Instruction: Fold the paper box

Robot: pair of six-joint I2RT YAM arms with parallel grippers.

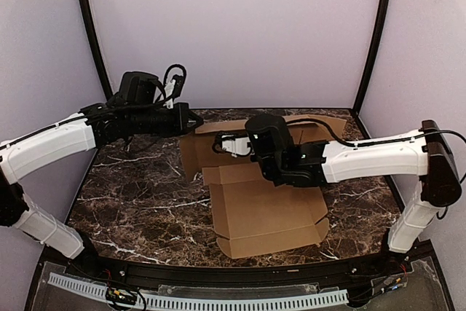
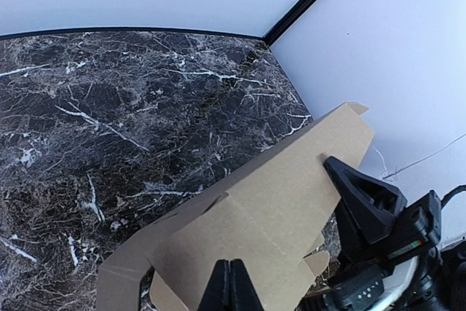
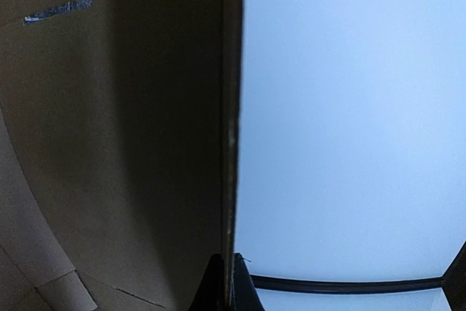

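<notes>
Right gripper (image 3: 226,282) clenched on paper box (image 1: 266,213), upright panel running edge-on between its fingers. Left gripper (image 2: 231,285) tips pressed together against face of raised rear panel; cannot tell if any card pinched. Box sits on marble table (image 1: 138,180), centre-right. Front part lies flat toward arm bases, back flaps lifted, left gripper at their left end, right gripper mid-panel.

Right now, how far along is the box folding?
Early. The far panel of the paper box stands raised off the table. The left gripper's closed tips are against its face and the right gripper pinches its edge. The near half lies flat, flaps unfolded; no walls formed yet.
</notes>
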